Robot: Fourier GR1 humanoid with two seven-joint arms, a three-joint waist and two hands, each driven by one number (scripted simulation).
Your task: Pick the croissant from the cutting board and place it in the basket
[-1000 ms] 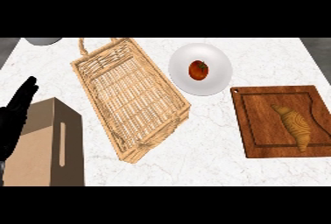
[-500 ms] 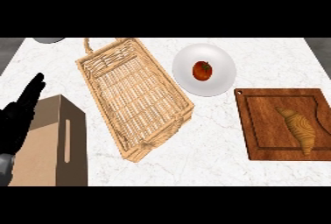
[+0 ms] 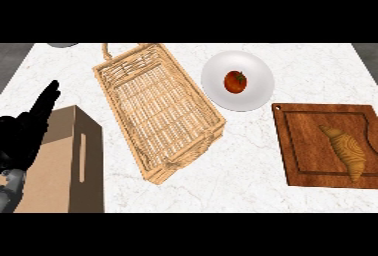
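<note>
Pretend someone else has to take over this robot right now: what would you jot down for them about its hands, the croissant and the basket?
Left hand: open, fingers up, at the view's left edge beside a brown box; holds nothing.
Right hand: not in view.
Croissant: lying on the cutting board at the right, untouched.
Basket: in the middle of the counter, nothing inside.
Also there: a white plate with a tomato, between basket and board.
Done: nothing yet.
Left: grasp the croissant, carry it over, set it in the basket.
</note>
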